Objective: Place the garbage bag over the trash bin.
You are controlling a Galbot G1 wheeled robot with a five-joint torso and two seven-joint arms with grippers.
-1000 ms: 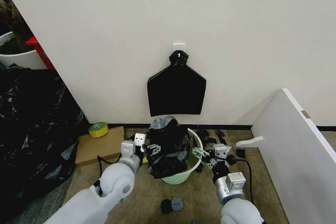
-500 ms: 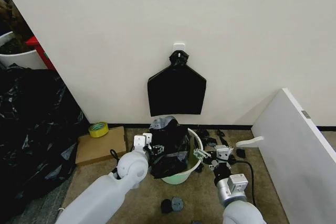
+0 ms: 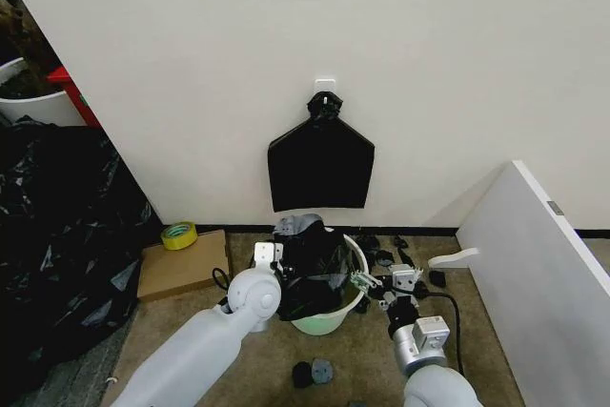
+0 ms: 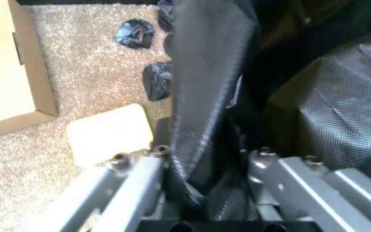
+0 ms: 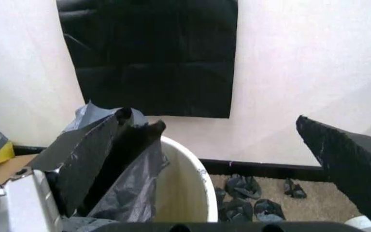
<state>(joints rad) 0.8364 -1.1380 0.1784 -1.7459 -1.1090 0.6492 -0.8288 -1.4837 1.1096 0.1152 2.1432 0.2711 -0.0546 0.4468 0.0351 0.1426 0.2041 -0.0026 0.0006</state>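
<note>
The trash bin [image 3: 335, 310], cream-white with a pale green base, stands on the carpet by the wall. The crinkled black garbage bag [image 3: 312, 262] is bunched over the bin's left half and hangs into it. My left gripper [image 3: 277, 261] is at the bin's left rim, shut on a fold of the garbage bag [image 4: 206, 92] that runs up between its fingers [image 4: 133, 175]. My right gripper [image 3: 368, 282] hovers open by the bin's right rim. In the right wrist view the bin's rim [image 5: 187, 178] and the bag [image 5: 102, 150] lie ahead of its spread fingers [image 5: 340, 154].
A flat black bundle [image 3: 320, 164] hangs from a wall hook above the bin. A cardboard box [image 3: 179, 266] with a yellow tape roll [image 3: 177, 234] lies left, beside a black plastic heap [image 3: 57, 226]. A white board [image 3: 543, 274] leans at the right. Small black scraps [image 3: 310, 372] litter the floor.
My left arm has moved down at the bin, and the garbage bag still sits about where it was. The right gripper has barely moved.
</note>
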